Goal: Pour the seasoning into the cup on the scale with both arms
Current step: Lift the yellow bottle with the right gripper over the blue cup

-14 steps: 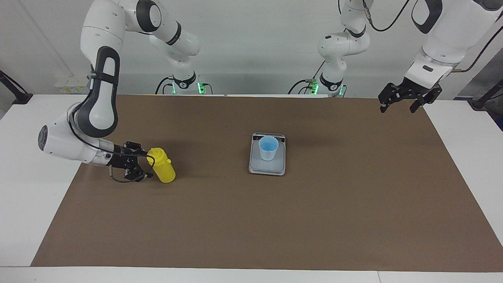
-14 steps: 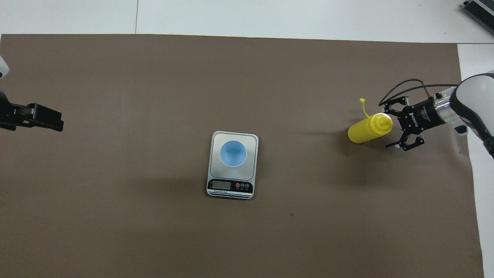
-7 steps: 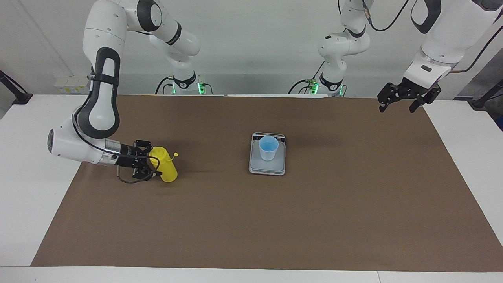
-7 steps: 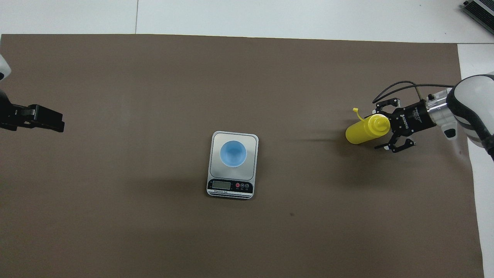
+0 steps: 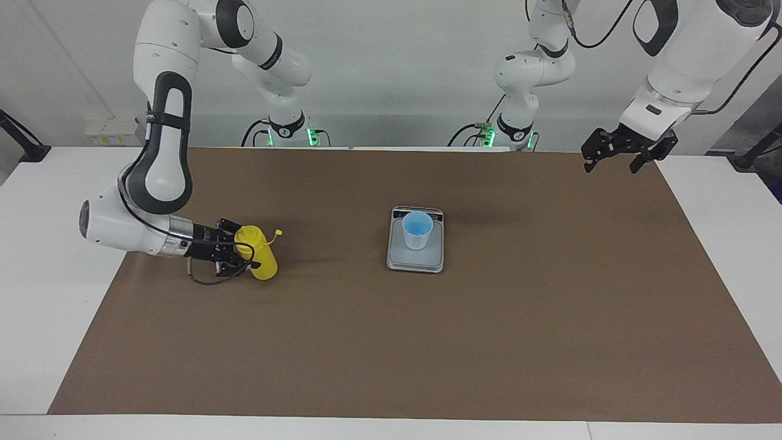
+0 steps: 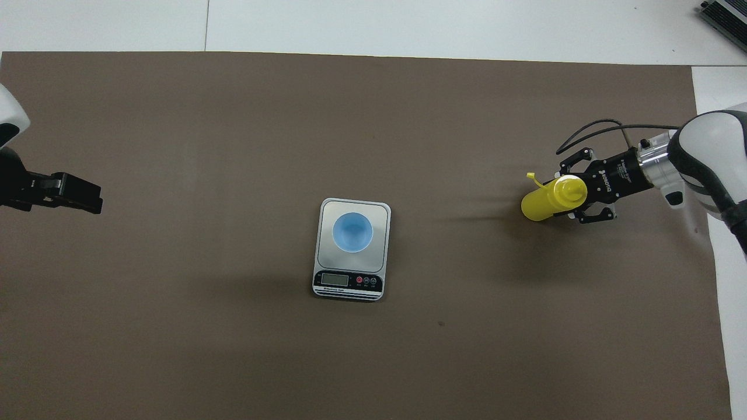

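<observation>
Table: brown mat [image 5: 391, 342] covered most of the white table [image 5: 36, 293]; everything of the task lay on the mat.
Left arm: it waited, raised over the middle of the mat's edge at its own end.
Left gripper: left gripper [image 5: 612, 157] hung in the air with its fingers spread and nothing between them.
Right arm: it reached low, slanting down over the mat at its own end of the table.
Right gripper: right gripper [image 5: 244, 253] sat around the middle of the seasoning, one finger on each side of the bottle, closed onto the body.
Scale: scale [image 5: 415, 261] lay near the middle of the mat, its display strip on the edge toward the robots.
Seasoning: seasoning [image 5: 261, 264] stood upright on the mat toward the right arm's end, well apart from the scale; its small tethered cap [image 5: 278, 232] stuck out to the side, off the nozzle.
Cup: cup [image 5: 418, 230] stood upright on the weighing plate, open and blue inside.
Step in hand: taking hold of the bottle, by my reading; no pouring had begun.
Next move: it called for lifting the bottle clear of the mat, carrying it over the cup, and tipping the nozzle down without knocking the cup.
</observation>
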{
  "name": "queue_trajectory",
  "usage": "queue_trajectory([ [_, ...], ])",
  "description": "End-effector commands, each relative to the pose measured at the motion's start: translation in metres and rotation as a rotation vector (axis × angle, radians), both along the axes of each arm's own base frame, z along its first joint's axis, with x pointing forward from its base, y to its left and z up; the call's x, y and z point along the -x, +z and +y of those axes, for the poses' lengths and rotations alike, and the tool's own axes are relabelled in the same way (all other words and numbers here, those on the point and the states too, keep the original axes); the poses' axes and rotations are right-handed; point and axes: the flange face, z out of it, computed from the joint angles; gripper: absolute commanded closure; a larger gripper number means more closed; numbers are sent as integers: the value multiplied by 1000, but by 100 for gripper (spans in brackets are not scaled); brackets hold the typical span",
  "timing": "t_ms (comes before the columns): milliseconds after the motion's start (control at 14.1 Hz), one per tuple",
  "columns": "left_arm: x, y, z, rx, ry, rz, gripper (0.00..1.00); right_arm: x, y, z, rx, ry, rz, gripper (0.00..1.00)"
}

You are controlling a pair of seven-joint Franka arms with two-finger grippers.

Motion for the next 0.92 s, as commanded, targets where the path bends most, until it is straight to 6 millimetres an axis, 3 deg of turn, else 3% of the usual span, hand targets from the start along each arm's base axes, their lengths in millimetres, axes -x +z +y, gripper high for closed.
queue_trajectory([
  [0,10,2,3,0,-13,-9,0,-5,46,43,72,-67,-32,98],
  [355,9,2,3,1,-13,-15,0,-16,93,140,336,-88,-101,98],
  [496,7,3,3,2,-12,-28,0,-15,105,191,448,-95,-124,98],
  [638,7,4,4,2,-10,-28,0,-9,109,250,548,-95,-202,98],
  [851,5,3,3,3,-9,-36,0,3,115,304,641,-72,-302,98],
])
